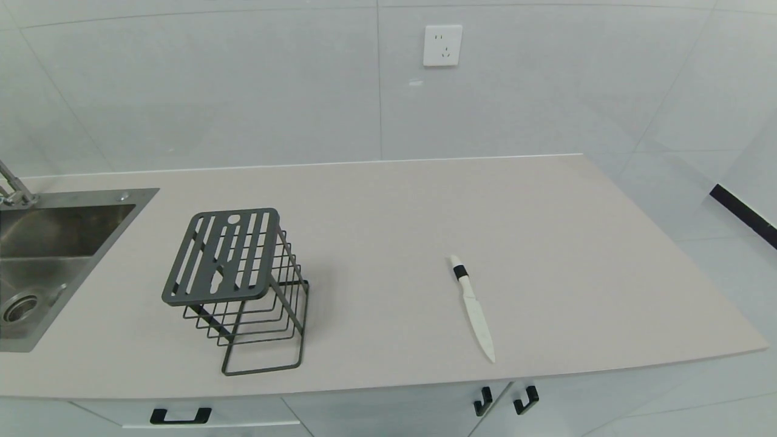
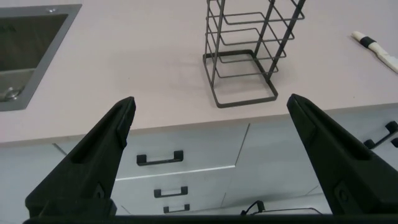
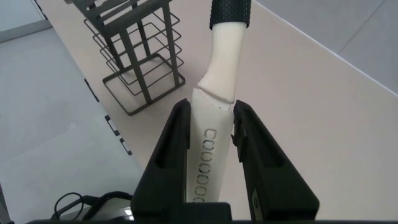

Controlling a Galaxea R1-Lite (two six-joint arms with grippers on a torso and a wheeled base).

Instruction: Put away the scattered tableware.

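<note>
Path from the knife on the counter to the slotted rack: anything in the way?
Nothing visible: only bare countertop lies between the knife and the rack. The sink is on the rack's other side.

Kitchen, steel sink (image 1: 79, 195), pale countertop (image 1: 394, 218), tiled wall (image 1: 243, 91), drawers (image 2: 199, 158) below

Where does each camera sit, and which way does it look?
Head view: on the head, looking forward and down at the counter, rack and knife.
Left wrist view: low before the counter, facing drawers and rack past the open left gripper.
Right wrist view: near the counter's front edge, looking along the knife past the right gripper.
Shared: all show rack and knife.
</note>
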